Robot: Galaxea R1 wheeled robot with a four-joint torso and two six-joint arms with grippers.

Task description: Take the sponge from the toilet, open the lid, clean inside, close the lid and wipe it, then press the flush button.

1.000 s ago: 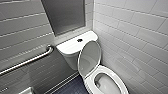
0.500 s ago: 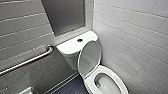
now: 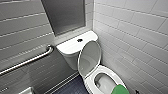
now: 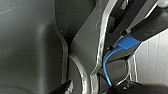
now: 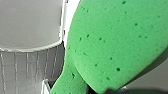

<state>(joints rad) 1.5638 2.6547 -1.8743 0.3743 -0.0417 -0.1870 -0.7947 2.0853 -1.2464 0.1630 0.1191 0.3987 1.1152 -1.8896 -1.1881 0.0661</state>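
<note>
The white toilet [image 3: 72, 48] stands in the corner with its lid [image 3: 90, 58] raised and leaning back against the tank. The seat [image 3: 110, 73] is down around the bare bowl. The bright green sponge [image 3: 120, 89] hangs over the near rim of the bowl at the lower edge of the head view. In the right wrist view the sponge [image 5: 112, 42] looms large and close, with my right gripper shut on it. The round flush button [image 3: 79, 40] sits on top of the tank. My left gripper is open, with nothing seen in it.
A steel grab bar [image 3: 27, 61] runs along the grey tiled wall on the left. A dark panel [image 3: 65, 15] hangs above the tank. White tiled wall [image 3: 135, 37] closes in right beside the toilet. Dark floor [image 3: 72, 87] lies left of the bowl.
</note>
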